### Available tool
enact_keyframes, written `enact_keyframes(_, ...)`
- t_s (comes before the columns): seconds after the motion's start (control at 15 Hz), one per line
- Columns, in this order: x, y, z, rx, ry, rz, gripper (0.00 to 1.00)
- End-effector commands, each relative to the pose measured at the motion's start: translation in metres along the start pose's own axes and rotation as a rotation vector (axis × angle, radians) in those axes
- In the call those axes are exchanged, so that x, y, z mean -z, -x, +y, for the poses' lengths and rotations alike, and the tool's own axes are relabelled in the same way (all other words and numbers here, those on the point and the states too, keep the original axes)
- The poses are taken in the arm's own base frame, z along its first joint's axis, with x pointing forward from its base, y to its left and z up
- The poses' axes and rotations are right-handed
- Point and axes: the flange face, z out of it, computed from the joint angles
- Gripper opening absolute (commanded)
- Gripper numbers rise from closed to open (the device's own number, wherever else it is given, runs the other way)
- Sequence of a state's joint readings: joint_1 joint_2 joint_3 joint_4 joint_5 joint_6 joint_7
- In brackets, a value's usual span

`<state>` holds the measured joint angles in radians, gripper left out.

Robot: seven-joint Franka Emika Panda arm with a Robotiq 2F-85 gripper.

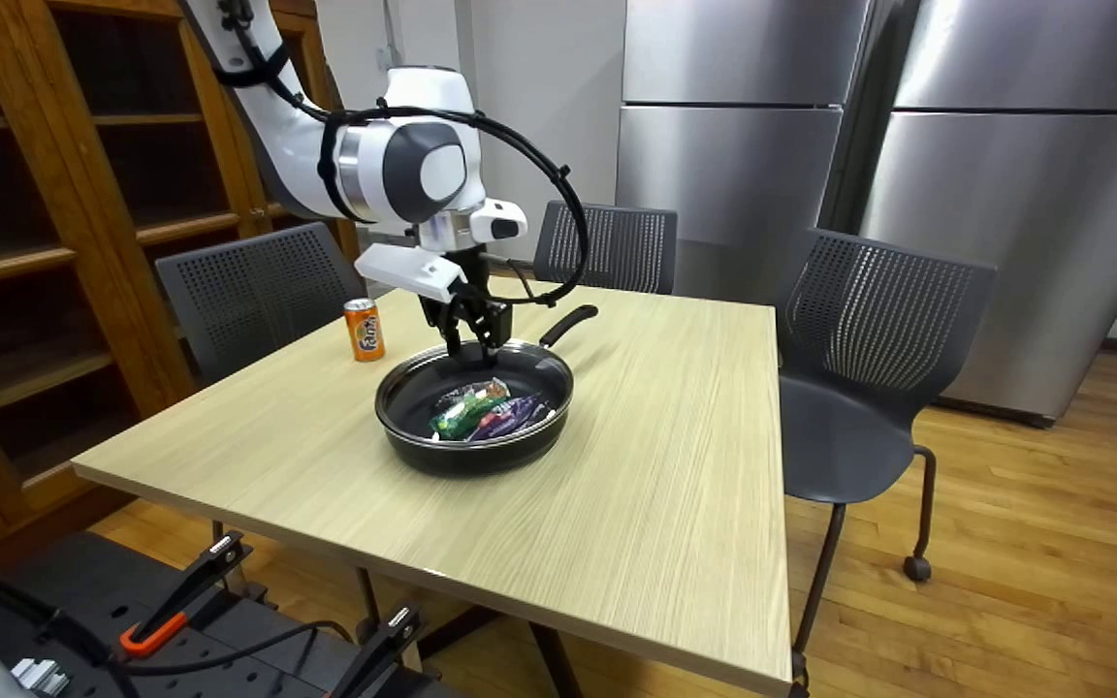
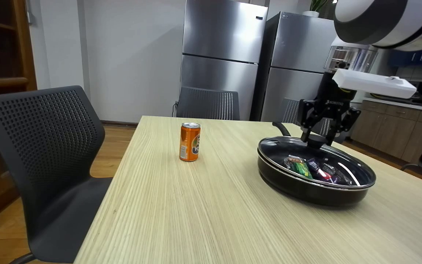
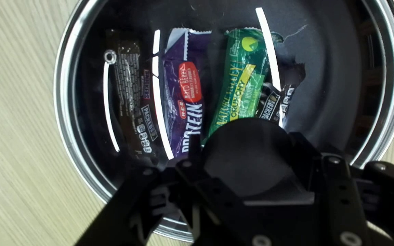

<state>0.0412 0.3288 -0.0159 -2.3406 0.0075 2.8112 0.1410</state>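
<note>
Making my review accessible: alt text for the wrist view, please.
The gripper grips the black knob of a glass lid over a dark pan; beneath the glass lie a purple snack bar, a green snack bar and darker wrappers.

In an exterior view, the white robot arm (image 1: 277, 136) with dark grey joint covers (image 1: 405, 184) slants down from the upper left and bends at its rounded white wrist (image 1: 442, 173), from which the black two-fingered metal gripper (image 2: 317, 140) hangs nearly upright, pointing down. Its black jointed fingers (image 2: 306, 135) stand part-way apart, clamped in a grip, and show at the lower edge of the wrist view.
</note>
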Motion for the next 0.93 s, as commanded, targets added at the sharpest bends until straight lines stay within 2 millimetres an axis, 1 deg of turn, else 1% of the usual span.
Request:
enact_keyframes(0.0,0.012,-0.006,-0.001,-0.011,0.008,-0.007,0.39)
enact_keyframes(0.07,0.011,-0.006,-0.001,-0.015,0.011,-0.011,0.86)
enact_keyframes(0.2,0.013,-0.007,-0.001,-0.016,0.012,-0.008,0.97)
enact_keyframes(0.27,0.016,-0.008,0.0,-0.016,0.012,-0.001,1.0)
enact_keyframes(0.33,0.019,-0.009,0.001,-0.016,0.009,0.005,1.0)
enact_keyframes(0.67,0.036,-0.012,0.01,-0.055,0.042,0.016,1.0)
enact_keyframes(0.87,0.05,-0.01,0.015,-0.049,0.044,0.008,1.0)
